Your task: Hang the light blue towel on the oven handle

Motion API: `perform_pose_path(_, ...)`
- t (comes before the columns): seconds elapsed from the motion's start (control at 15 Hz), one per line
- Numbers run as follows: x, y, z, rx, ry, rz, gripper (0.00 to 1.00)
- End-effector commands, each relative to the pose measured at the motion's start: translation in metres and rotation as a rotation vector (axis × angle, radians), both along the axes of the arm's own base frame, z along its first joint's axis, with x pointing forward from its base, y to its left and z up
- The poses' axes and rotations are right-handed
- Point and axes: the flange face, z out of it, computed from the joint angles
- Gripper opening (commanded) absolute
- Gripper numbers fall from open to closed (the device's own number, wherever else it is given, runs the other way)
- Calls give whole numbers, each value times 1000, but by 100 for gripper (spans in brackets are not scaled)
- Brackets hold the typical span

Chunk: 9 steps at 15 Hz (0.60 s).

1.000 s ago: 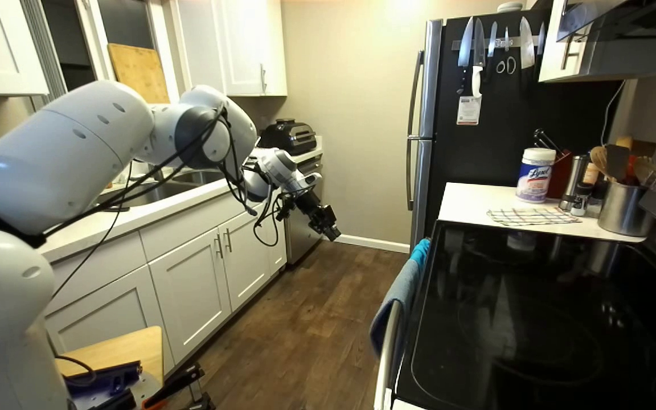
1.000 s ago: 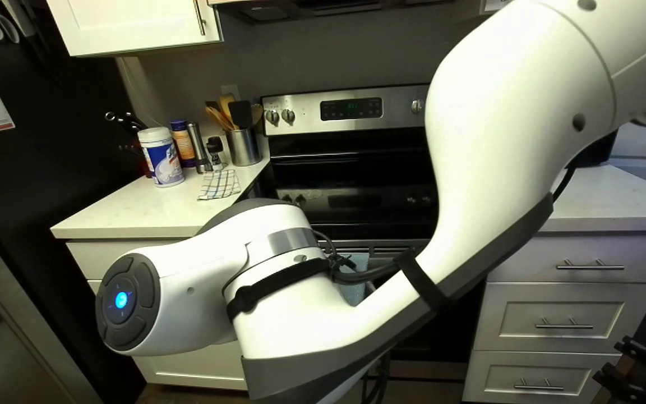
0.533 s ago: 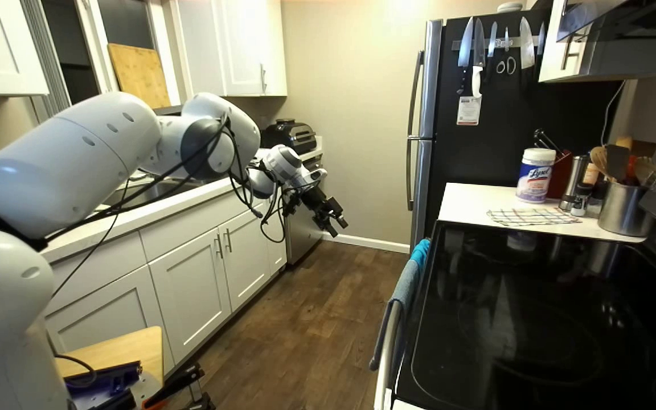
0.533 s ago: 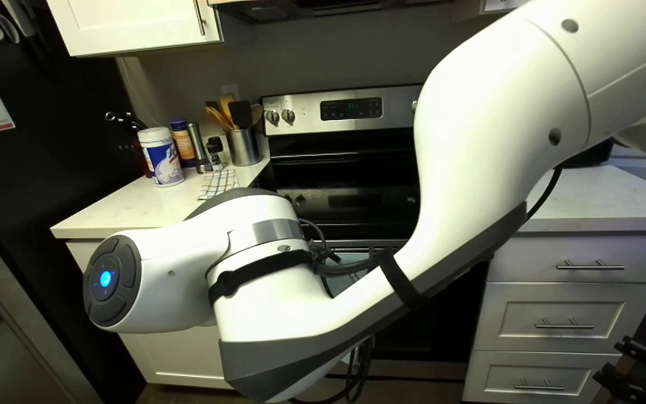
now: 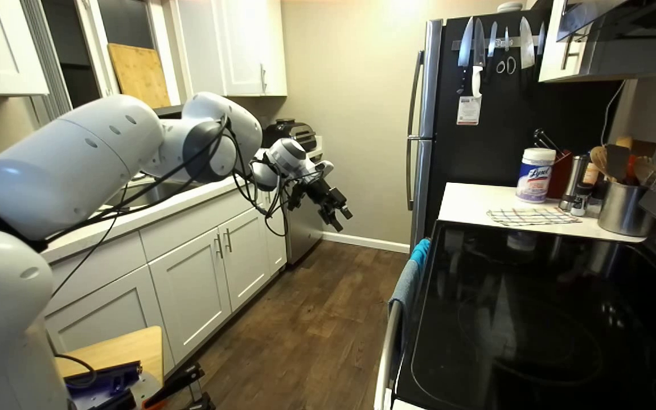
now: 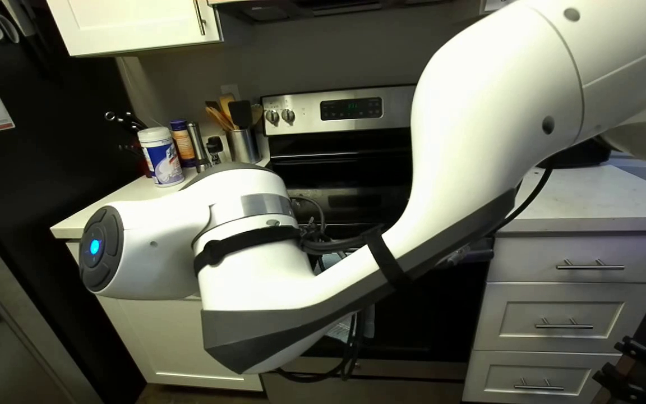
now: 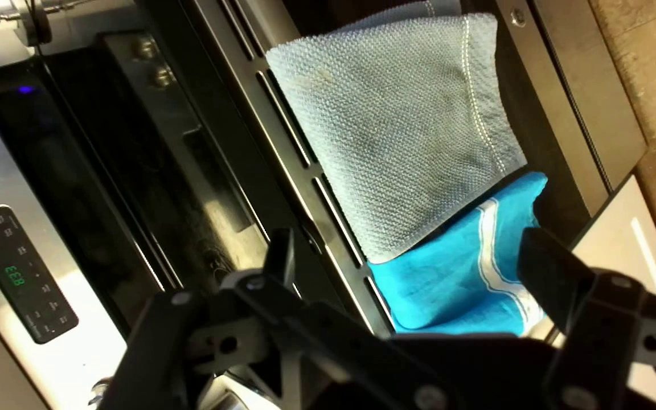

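The light blue towel [image 7: 396, 114], woven and greyish with a stitched hem, is draped over the oven front in the wrist view. In an exterior view the same towel [image 5: 406, 287] lies over the oven handle [image 5: 386, 359], whose near end is bare. My gripper [image 5: 341, 220] hangs in the air over the aisle, left of the handle in that picture. From the wrist, the gripper [image 7: 406, 245] shows its fingers spread wide with nothing gripped; the towel is beyond the fingertips. The arm covers most of the towel in the remaining exterior view.
A bright blue cloth [image 7: 447, 273] with a white stripe hangs right beside the towel. The black stovetop [image 5: 510, 319] extends behind the handle. White cabinets [image 5: 191, 273] line the opposite side of the aisle, and a fridge [image 5: 510, 136] stands at the far end.
My gripper has opened its fingers and shifted up and to the right in an exterior view. The towel's near edge, which stuck out left of the handle, has swung in against it.
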Motion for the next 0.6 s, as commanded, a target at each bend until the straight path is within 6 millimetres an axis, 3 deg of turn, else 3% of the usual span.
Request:
perform_pose_path(0.0,4,-5,4,2,-2,-50,100)
perform_pose_path(0.53,5,-4,3,-7,-10,-29,100)
